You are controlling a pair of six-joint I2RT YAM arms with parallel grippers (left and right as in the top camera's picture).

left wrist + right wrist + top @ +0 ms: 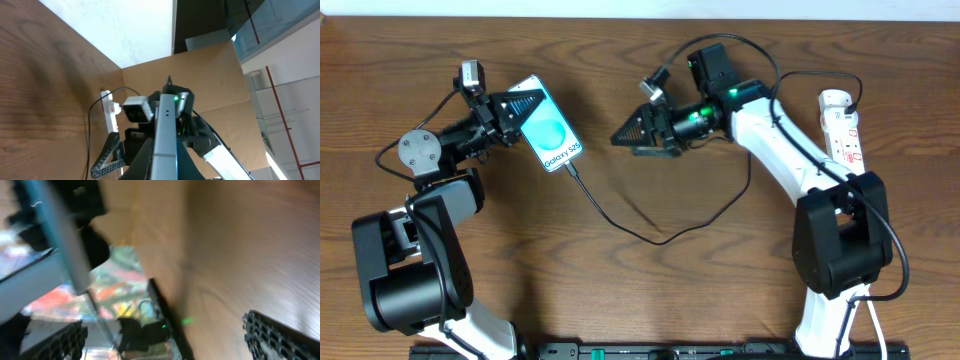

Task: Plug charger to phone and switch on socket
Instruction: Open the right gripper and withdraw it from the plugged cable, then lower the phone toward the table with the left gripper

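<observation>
At the bottom of the overhead frame the left arm (420,265) and the right arm (840,240) rise from their bases on the brown wood-grain table (650,310), one at lower left, one at lower right. Just above them, near the centre, the long thin black charger cable (658,241) lies in a loose loop on the wood. Its left end climbs to the slim phone with the turquoise screen (554,133), where the small black plug tip (572,170) meets the phone's lower right end; how deep it sits cannot be told. The phone lies slantwise in the upper left of the frame, its upper end clamped in the closed left gripper (528,108), and the left wrist view looks along its grey edge. Right of the phone and apart from it, the right gripper (623,140) points toward it, jaws spread wide with nothing between them. Farthest, at the upper right edge, the white elongated power strip with red markings (844,122) lies beside the right arm, well apart from the phone.
</observation>
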